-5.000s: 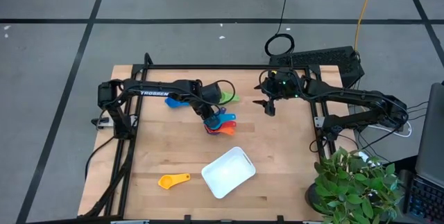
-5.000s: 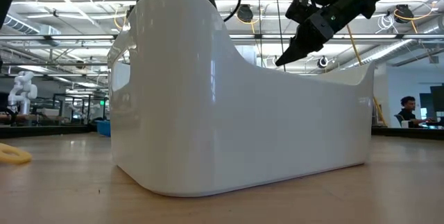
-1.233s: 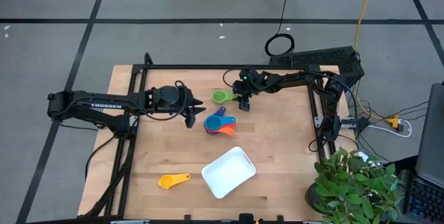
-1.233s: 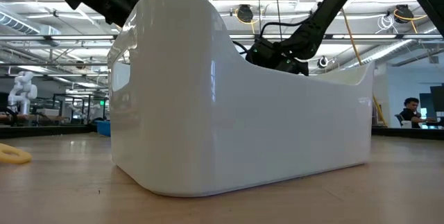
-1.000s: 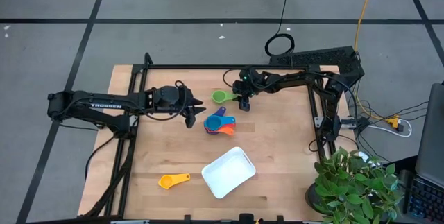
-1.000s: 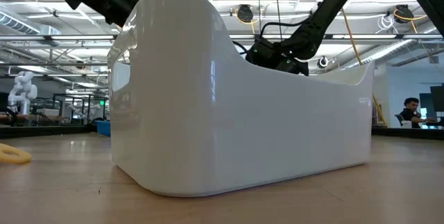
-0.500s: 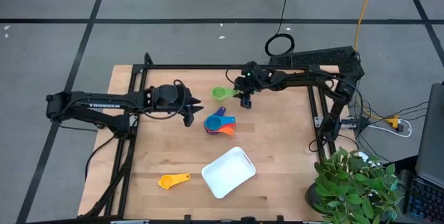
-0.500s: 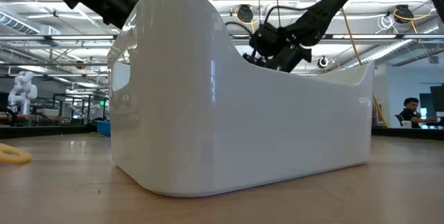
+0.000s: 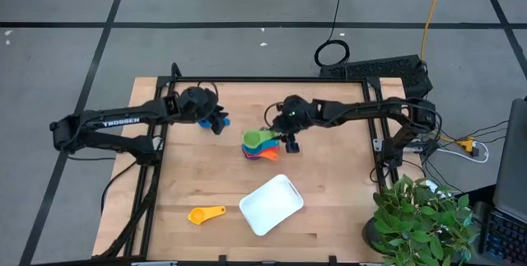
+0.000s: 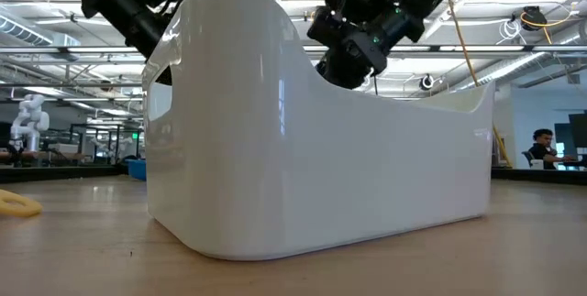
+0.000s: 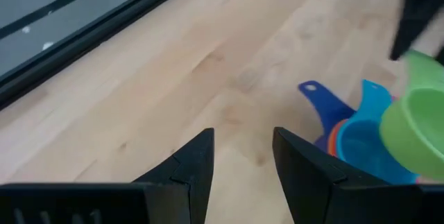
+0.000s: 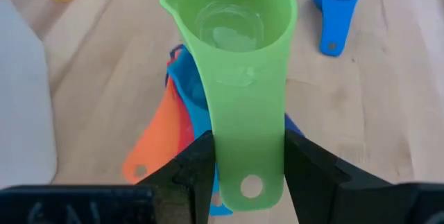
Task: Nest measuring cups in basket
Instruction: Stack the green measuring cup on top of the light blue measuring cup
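Carrying green cup (image 12: pixel 239 64) by its handle in the right gripper (image 12: pixel 241 175) over the nested stack (image 9: pixel 262 148) mid-table, we should centre bowl over stack's top cup & lower level before release; left gripper (image 11: pixel 241 156) idle, jaws apart, empty.

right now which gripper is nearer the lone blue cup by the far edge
Left. The left gripper hovers right over the lone blue cup; the right gripper, shut on the green cup, is off to the side above the nested stack.

bright even overhead light, glare on the basket (image 10: pixel 321 168), wrist views blurred.
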Controlling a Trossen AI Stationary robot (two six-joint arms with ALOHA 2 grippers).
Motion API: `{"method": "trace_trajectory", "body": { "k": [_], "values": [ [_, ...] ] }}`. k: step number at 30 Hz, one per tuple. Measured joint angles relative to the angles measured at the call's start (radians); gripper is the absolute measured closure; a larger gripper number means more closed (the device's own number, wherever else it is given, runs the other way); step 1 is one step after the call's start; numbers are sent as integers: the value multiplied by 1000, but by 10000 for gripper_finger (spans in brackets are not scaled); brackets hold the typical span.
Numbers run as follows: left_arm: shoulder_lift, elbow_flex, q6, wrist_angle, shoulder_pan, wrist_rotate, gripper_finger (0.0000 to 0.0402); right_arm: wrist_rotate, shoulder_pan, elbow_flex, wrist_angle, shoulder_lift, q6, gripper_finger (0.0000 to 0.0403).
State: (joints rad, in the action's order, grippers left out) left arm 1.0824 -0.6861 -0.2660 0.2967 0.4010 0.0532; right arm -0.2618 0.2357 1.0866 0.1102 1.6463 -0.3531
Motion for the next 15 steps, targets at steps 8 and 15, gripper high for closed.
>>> {"method": "trace_trajectory", "body": {
  "k": [8, 15],
  "values": [
    [0, 0, -7, 46, 29, -1, 252, 83, -28, 0, 64, 1, -4, 268],
    [0, 0, -7, 46, 29, -1, 252, 79, -31, 0, 62, 32, -7, 268]
  ]
}}
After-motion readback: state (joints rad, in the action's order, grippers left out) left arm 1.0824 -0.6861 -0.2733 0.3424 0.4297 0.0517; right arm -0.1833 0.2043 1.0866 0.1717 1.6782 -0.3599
